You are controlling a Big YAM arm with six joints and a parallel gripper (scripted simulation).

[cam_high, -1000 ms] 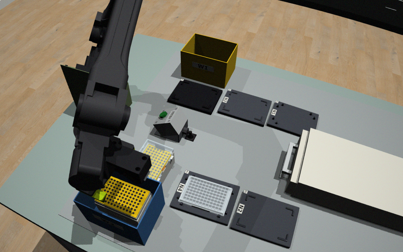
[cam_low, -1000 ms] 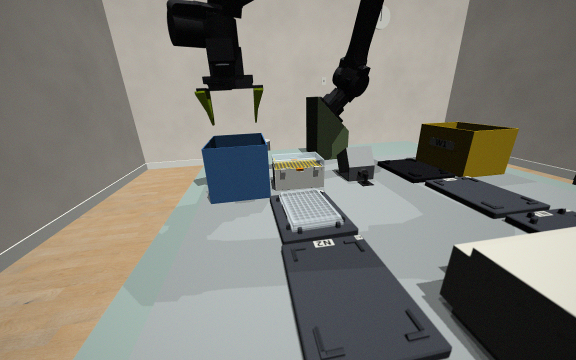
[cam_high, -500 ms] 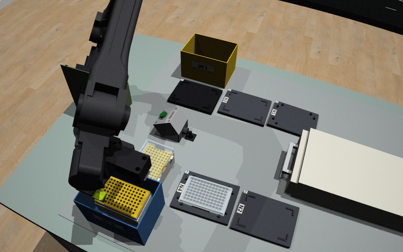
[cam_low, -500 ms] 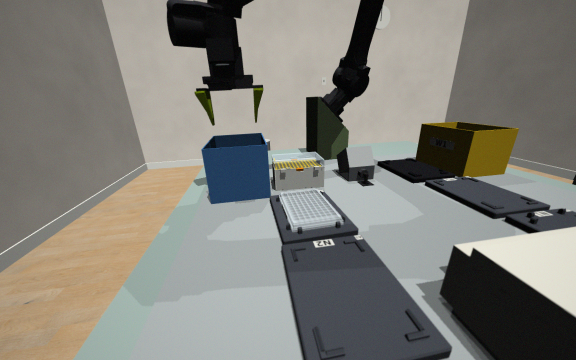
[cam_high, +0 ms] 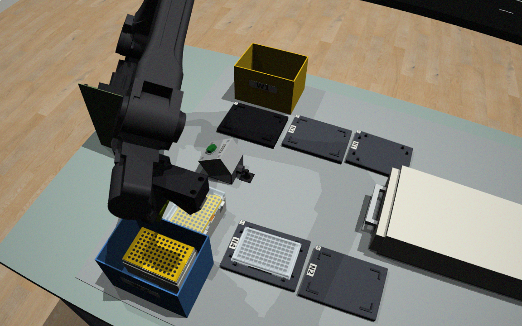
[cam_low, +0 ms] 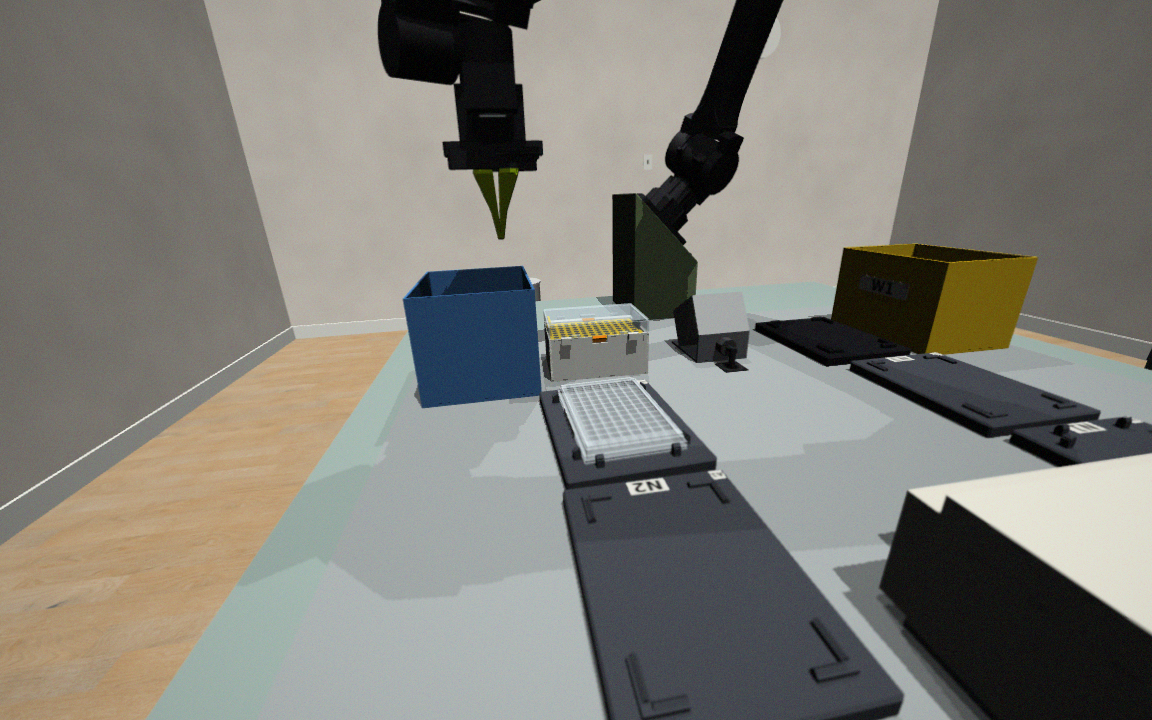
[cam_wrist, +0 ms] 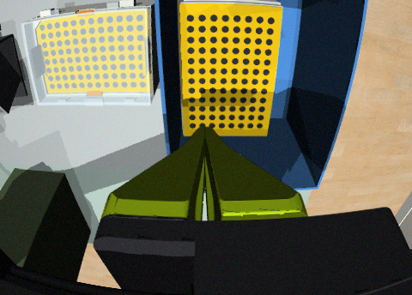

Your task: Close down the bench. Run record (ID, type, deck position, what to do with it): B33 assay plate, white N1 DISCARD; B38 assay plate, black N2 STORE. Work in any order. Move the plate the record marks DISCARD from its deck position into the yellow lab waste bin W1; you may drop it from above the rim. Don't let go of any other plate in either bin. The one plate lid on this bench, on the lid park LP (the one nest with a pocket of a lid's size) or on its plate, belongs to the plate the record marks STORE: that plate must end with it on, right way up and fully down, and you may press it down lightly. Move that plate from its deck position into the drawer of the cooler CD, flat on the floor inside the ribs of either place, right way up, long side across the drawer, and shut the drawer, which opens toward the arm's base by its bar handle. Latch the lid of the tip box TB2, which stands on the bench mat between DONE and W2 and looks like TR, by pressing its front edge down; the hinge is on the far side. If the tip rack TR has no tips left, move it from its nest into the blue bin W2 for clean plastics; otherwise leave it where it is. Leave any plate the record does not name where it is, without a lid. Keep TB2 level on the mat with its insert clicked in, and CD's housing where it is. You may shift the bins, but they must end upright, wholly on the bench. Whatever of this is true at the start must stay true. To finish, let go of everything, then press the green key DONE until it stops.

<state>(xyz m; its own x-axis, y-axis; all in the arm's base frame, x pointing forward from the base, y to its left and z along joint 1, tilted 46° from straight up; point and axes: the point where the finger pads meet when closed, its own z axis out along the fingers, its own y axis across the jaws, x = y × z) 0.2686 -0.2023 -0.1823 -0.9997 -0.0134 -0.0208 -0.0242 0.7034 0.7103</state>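
Start with the cooler CD (cam_high: 473,227) at your right edge of the top view: its drawer front (cam_high: 379,202) sits against the housing. The yellow bin W1 (cam_high: 268,87) stands at the far side of the bench, well apart from the arm. Nearer you, the blue bin W2 (cam_high: 198,279) stands upright at the bench's near-left corner, and the tip rack TR (cam_high: 158,253) lies inside it, its yellow hole plate facing up and every hole dark. Just beside the bin stands the tip box TB2 (cam_low: 596,344) on the mat. Past it, a clear plate (cam_high: 265,251) rests in nest N4 (cam_high: 230,259), while nest N2 (cam_high: 342,281) holds no plate. The green key DONE (cam_high: 211,148) tops its grey housing between TB2 and the far nests. Look at the gripper (cam_low: 499,234): it hangs high above the blue bin's rim, fingers pressed together on nothing, with the rack directly below and well apart from the tips.
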